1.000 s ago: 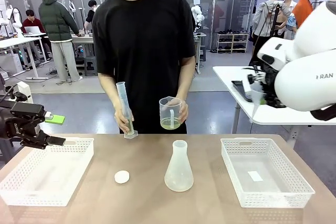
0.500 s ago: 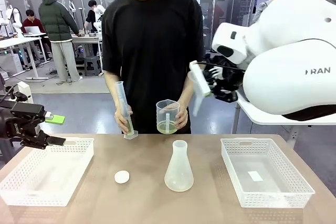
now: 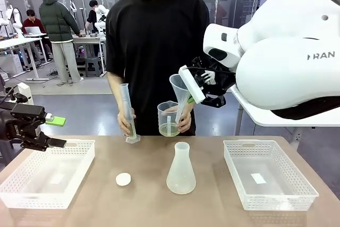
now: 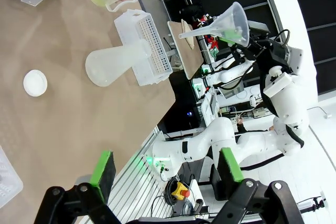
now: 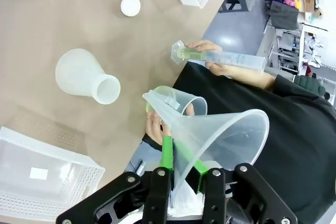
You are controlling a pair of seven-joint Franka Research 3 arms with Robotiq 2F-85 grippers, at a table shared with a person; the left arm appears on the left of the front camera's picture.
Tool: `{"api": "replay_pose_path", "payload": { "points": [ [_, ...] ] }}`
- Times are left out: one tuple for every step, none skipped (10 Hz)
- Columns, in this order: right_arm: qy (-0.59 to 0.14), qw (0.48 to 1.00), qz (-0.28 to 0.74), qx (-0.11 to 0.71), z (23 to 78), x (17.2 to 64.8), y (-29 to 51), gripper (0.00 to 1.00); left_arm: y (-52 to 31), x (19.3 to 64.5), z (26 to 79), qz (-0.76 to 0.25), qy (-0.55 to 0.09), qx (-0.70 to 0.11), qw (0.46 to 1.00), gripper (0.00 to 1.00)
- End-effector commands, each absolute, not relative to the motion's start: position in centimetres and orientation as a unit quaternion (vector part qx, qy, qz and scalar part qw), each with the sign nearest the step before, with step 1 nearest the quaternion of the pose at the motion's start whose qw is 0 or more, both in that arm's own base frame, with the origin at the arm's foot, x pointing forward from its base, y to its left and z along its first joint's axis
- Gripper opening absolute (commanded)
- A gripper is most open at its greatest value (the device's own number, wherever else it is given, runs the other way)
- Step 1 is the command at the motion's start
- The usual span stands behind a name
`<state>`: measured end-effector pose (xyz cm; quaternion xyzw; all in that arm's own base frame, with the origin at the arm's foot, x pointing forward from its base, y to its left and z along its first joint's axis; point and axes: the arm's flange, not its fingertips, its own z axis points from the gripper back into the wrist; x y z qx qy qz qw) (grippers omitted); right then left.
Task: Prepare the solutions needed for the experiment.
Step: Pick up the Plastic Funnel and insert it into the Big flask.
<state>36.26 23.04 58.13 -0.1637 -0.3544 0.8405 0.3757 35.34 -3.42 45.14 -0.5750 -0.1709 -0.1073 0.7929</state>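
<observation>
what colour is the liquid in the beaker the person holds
Pale yellow-green liquid, see-through, low in the beaker; the front view shows it best.

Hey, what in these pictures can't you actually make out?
- Front view: the graduated cylinder marks are too small to read, and the person's hand covers its lower part.
- Front view: whether the conical flask holds anything, because its wall is frosted.
- Front view: the print on the label in the right basket is too small to read.

White bulbous right arm (image 3: 287,67), black green-padded pincer (image 5: 179,156).
</observation>
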Motion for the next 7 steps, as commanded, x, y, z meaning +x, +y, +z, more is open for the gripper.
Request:
{"api": "replay_pose_path", "payload": {
  "points": [
    [-0.355,0.36,0.848,-0.161,57.4,37.3,23.3,0.06,-3.7,35.3,45.3,-0.105,-0.174,-0.586,0.784,1.0],
    [-0.348,0.361,0.85,-0.162,57.1,37.4,23.5,0.06,-3.7,35.3,45.3,-0.105,-0.174,-0.586,0.784,1.0],
    [-0.338,0.368,0.851,-0.163,56.7,37.4,23.6,0.06,-3.7,35.3,45.3,-0.105,-0.174,-0.586,0.784,1.0],
    [-0.327,0.373,0.853,-0.163,56.3,37.4,23.4,0.06,-3.7,35.3,45.3,-0.105,-0.174,-0.586,0.784,1.0],
    [-0.32,0.376,0.854,-0.163,55.8,37.3,23.2,0.06,-3.7,35.3,45.3,-0.105,-0.174,-0.586,0.784,1.0],
    [-0.315,0.38,0.855,-0.16,55.2,37.3,22.9,0.06,-3.7,35.3,45.3,-0.105,-0.174,-0.586,0.784,1.0],
    [-0.311,0.384,0.855,-0.156,54.6,37.3,22.7,0.06,-3.7,35.3,45.3,-0.105,-0.174,-0.586,0.784,1.0]
  ]
}}
